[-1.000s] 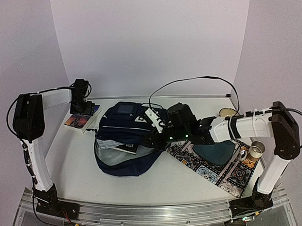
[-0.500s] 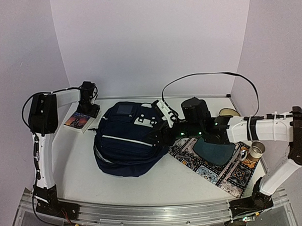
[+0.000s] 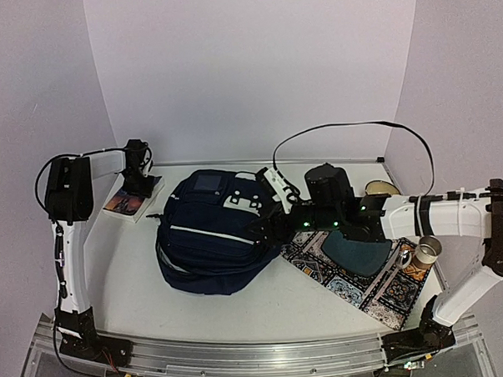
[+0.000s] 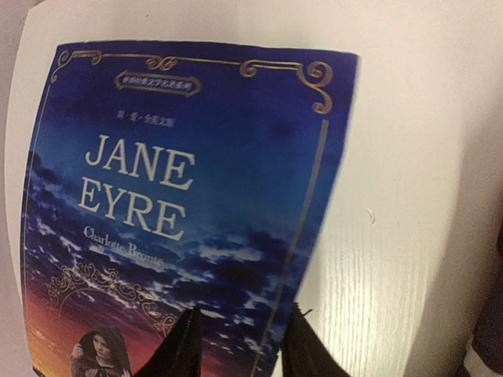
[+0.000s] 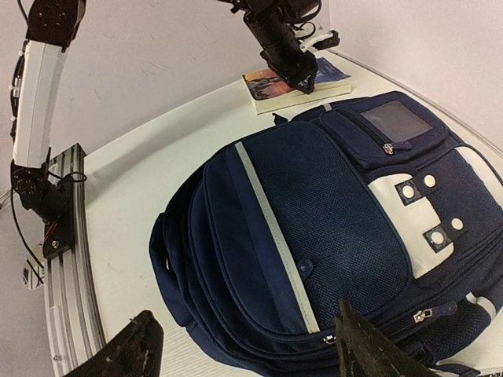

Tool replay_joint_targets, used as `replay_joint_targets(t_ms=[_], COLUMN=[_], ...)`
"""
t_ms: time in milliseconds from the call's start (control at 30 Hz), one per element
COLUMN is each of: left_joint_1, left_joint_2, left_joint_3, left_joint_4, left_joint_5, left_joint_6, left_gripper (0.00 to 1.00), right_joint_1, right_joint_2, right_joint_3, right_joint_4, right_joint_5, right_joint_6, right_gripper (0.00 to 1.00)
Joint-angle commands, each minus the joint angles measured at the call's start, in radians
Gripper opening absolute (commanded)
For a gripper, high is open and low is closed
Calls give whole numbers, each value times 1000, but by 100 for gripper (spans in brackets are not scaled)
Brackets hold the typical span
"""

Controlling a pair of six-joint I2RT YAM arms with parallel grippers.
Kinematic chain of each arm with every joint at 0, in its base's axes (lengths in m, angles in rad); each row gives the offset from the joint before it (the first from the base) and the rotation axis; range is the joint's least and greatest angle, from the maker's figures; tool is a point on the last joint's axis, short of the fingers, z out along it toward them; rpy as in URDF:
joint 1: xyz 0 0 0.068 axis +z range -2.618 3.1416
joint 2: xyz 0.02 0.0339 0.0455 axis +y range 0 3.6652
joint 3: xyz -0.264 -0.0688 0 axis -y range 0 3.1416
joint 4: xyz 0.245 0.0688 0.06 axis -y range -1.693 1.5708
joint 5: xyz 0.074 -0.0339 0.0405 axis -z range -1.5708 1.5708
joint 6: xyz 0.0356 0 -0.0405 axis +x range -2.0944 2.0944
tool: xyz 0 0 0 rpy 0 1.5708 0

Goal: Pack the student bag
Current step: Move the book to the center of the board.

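The student bag (image 3: pixel 208 240) lies flat in the middle of the table with its front flap down. The right wrist view shows its white stripe and grey-blue panel (image 5: pixel 314 220). My right gripper (image 3: pixel 266 228) hovers over the bag's right side, wide open (image 5: pixel 247 353) and holding nothing. A blue book titled Jane Eyre (image 3: pixel 123 204) lies at the back left. My left gripper (image 3: pixel 138 181) is down on the book's far end. In the left wrist view the left gripper (image 4: pixel 242 334) has narrowed jaws astride the book's (image 4: pixel 181 196) right edge. Whether they pinch it is unclear.
A patterned mat (image 3: pixel 368 288) lies right of the bag with a dark teal item (image 3: pixel 359 252) on it. A mug stands at the mat's right end. A tan object (image 3: pixel 378 186) sits at the back right. A black cable arcs over the right arm.
The right gripper has opened and let go of the bag's flap, which now lies shut over the mesh interior. The left jaws have narrowed over the book.
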Motion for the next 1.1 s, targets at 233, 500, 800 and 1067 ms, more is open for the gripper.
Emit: replay_joint_targets(t_ms=[233, 500, 800, 1067], left_joint_1=[9, -56, -269, -286], left_joint_2=[-254, -513, -845, -913], left_joint_3=[-473, -856, -981, -970], left_joint_4=[-116, -57, -18, -85], left_joint_5=[42, 198, 187, 42], left_joint_6=[-286, -406, -596, -624], left_gripper=[14, 14, 30, 54], right_joint_1=[-3, -3, 19, 58], right_joint_2=[-20, -44, -36, -12], right_joint_3=[-43, -80, -72, -97], right_joint_4=[108, 137, 130, 105], right_joint_5=[-49, -65, -52, -5], right_joint_6=[28, 32, 22, 29], right_gripper=[75, 75, 76, 76])
